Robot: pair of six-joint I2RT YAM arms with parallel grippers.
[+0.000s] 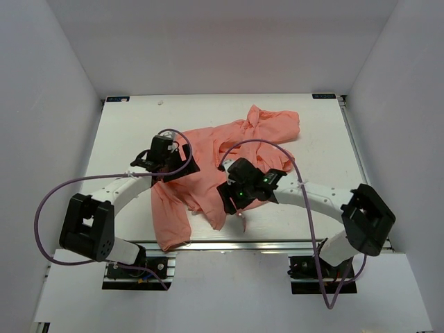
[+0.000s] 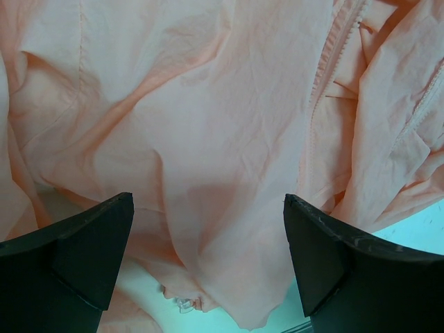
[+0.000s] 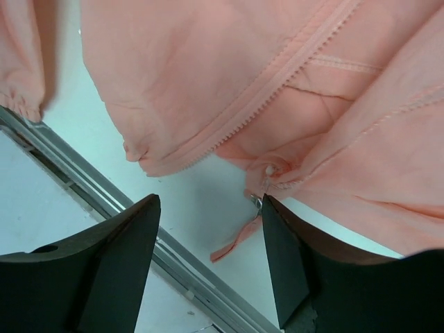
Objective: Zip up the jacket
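The salmon-pink jacket (image 1: 229, 149) lies crumpled across the middle of the white table, one sleeve reaching the near edge. My left gripper (image 1: 170, 168) hovers open over its left part; in the left wrist view the wrinkled fabric (image 2: 201, 139) fills the space between the jaws, with nothing held. My right gripper (image 1: 239, 198) is closing over the jacket's lower hem. In the right wrist view the unjoined zipper teeth (image 3: 263, 97) run diagonally, and the zipper slider with its pink pull tab (image 3: 239, 239) lies on the table right beside my right fingertip (image 3: 281, 236).
The table's metal front rail (image 3: 139, 229) runs just under the right gripper. A small clear clip (image 2: 182, 303) lies at the hem in the left wrist view. White walls enclose the table (image 1: 312, 132) on three sides.
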